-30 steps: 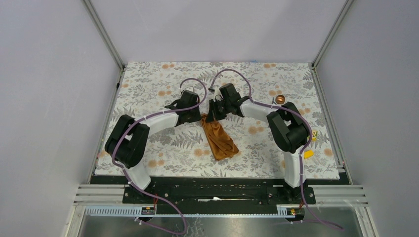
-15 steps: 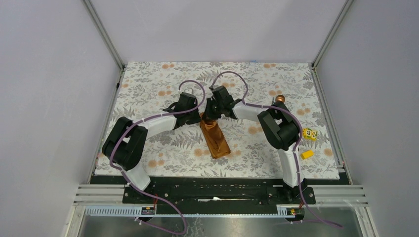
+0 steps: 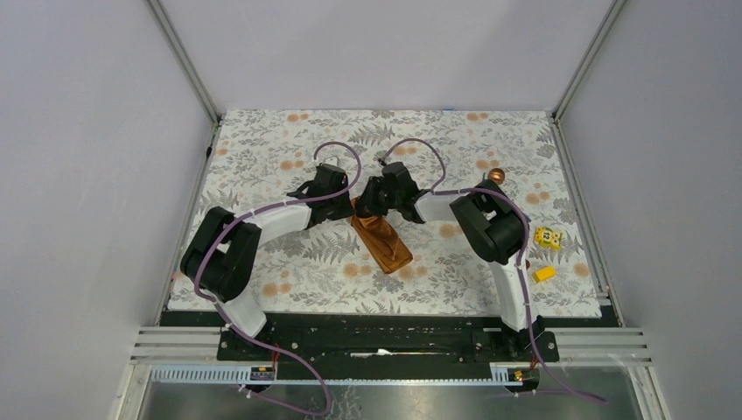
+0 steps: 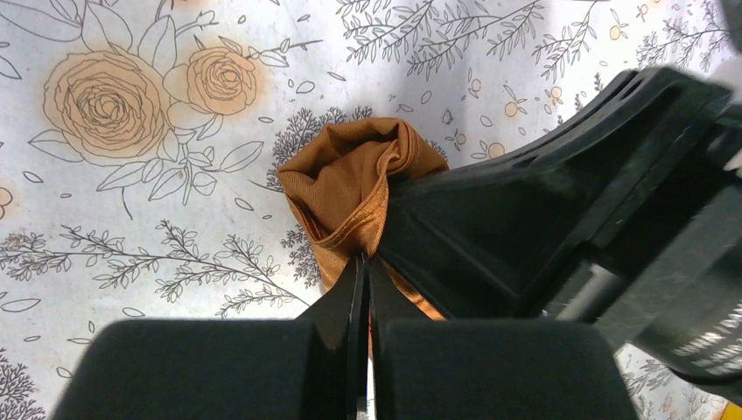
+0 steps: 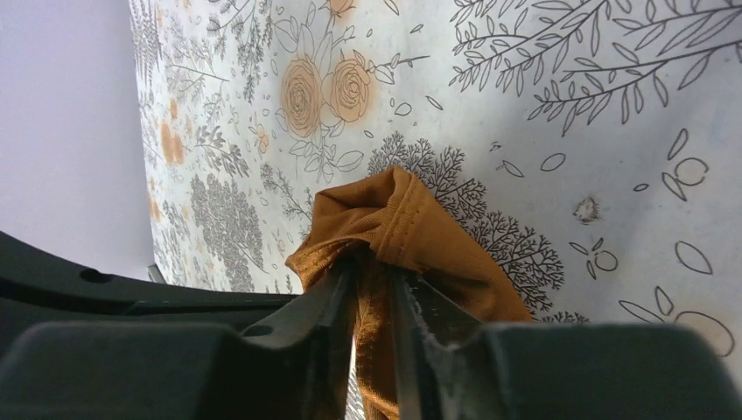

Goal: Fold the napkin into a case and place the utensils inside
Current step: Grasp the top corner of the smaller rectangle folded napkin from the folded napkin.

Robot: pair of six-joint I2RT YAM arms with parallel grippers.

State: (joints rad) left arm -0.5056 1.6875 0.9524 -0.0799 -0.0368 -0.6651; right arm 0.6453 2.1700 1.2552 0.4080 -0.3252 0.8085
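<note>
The orange-brown napkin (image 3: 383, 244) lies as a long narrow folded strip in the middle of the table. Its far end is bunched up between both grippers. My left gripper (image 3: 348, 208) is shut on that end of the cloth (image 4: 350, 188). My right gripper (image 3: 366, 208) is slightly open at the same end from the other side (image 5: 394, 219). The two grippers almost touch. One utensil shows: a small round copper-coloured bowl (image 3: 496, 175) behind the right arm. The dark handles are hidden.
Two small yellow blocks (image 3: 547, 236) (image 3: 544, 274) lie at the right side of the flowered tablecloth (image 3: 262, 149). Grey walls stand on the left, right and back. The arm bases sit at the near edge.
My right gripper moved a little left with the napkin's far end. The strip has narrowed and straightened. The right forearm swung left, uncovering a yellow block.
</note>
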